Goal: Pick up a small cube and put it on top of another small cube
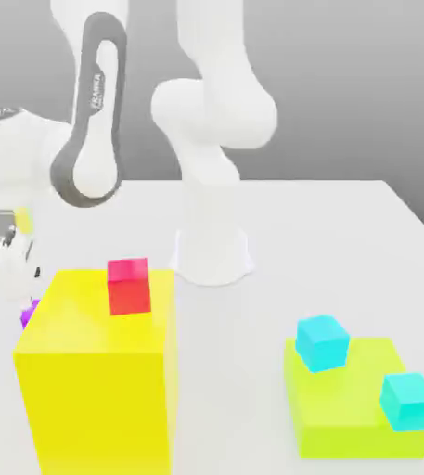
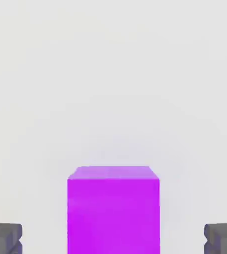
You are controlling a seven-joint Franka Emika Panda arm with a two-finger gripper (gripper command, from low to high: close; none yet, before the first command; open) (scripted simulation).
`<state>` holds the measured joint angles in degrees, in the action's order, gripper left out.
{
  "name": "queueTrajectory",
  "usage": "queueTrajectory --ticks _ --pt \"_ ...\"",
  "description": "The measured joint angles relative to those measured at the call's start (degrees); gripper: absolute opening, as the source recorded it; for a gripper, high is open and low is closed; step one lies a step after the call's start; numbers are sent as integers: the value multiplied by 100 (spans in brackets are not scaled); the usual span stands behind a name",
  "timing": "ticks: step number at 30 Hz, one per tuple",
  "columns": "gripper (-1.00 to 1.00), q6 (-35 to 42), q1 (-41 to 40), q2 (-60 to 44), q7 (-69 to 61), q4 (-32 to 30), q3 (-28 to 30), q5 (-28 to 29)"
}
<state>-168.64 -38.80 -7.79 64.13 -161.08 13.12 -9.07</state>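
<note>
A: Arm (image 1: pixel 213 111) check, exterior view?
B: White base pedestal at mid-table, upper links rising out the top of frame, forearm w/ grey side panel slanting down toward that view's left.
A: Wrist?
B: Low at the far left edge, hand pointing down near the tabletop.
A: Gripper (image 2: pixel 113 239) state?
B: Wide apart. Hand view has two dark grey fingertips (image 2: pixel 4 238), one at each lower corner, big gap btwn them, pads not touching anything.
A: Holding anything?
B: No, nothing clamped.
</note>
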Motion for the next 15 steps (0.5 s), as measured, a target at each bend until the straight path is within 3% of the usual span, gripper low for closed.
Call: queueTrajectory --ticks 3,4,11,15 --pt "0 -502 -571 -616 -323 115 -675 -428" --pt "-100 -603 -685 -737 -369 137 -802 -484" --pt "-100 -599 -702 -725 -336 134 -812 -445" --pt "-100 -35 -392 -19 150 -7 -344 201"
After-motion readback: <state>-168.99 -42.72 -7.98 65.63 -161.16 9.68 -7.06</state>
